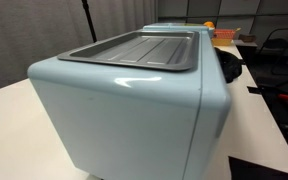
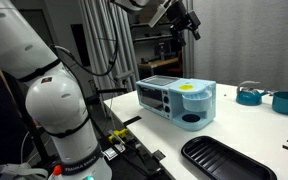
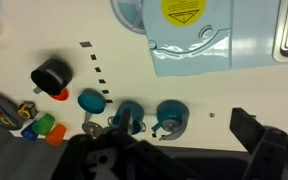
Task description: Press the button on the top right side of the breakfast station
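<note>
Showing glossy white, bulbous links on the arm (image 2: 54,110), splitting at a dark joint seam; ending in a black, angular gripper (image 2: 183,20), looking blocky in wrist view.

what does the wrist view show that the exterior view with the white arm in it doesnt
Only the wrist view: a black round object and small coloured pieces near it. Only that exterior view: the white robot arm and a grey curtain behind it. Both: the pale-blue breakfast station with its yellow label, and what look like the same teal pots.
</note>
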